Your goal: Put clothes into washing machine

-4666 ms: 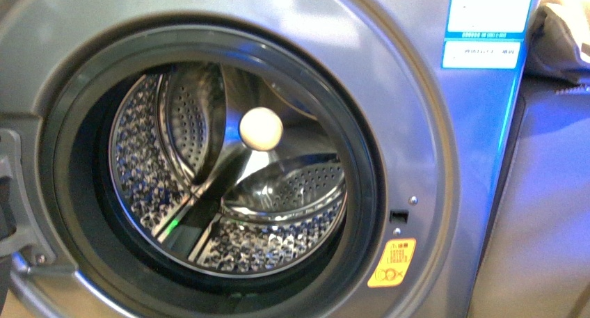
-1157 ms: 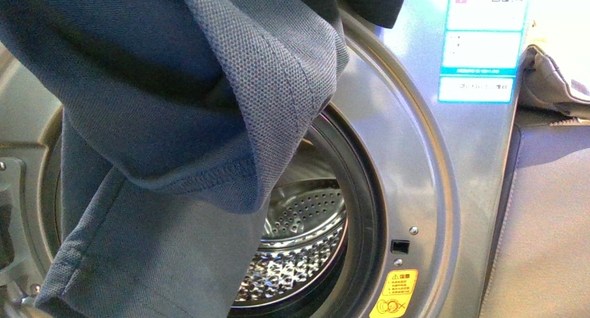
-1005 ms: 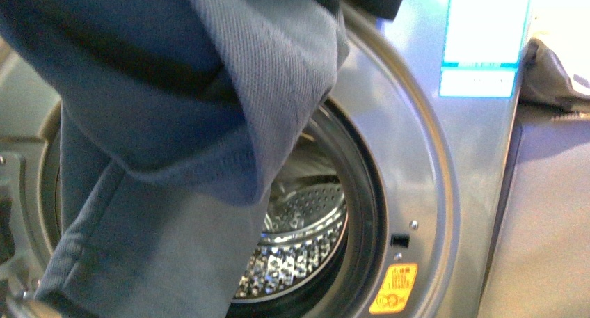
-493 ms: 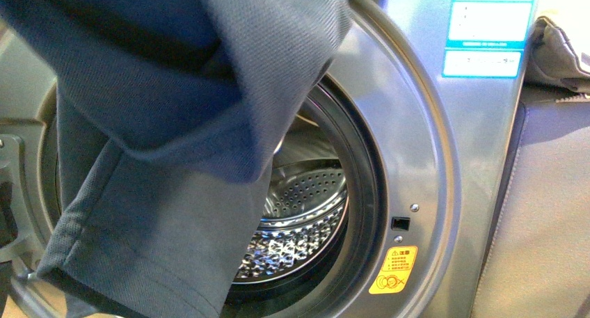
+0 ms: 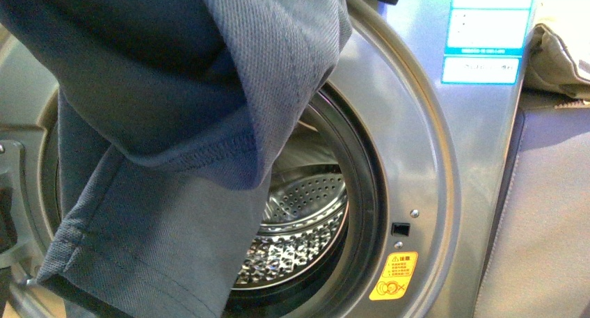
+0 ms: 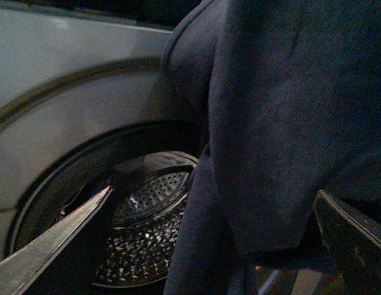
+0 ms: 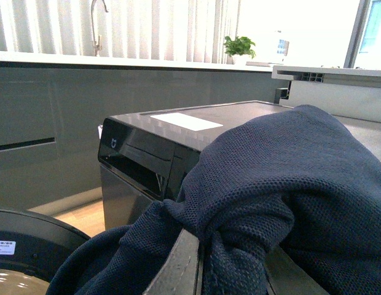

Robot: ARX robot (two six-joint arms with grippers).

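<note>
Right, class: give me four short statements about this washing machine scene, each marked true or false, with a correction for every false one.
1. The clothes hang in front of the washing machine, covering part of its porthole. True.
2. The clothes already lie wholly inside the drum. False: they hang outside, in front of the opening.
3. The yellow sticker sits above the blue-white labels. False: it sits well below them, beside the porthole's lower edge.
4. A beige cloth lies to the right of the machine. True.
</note>
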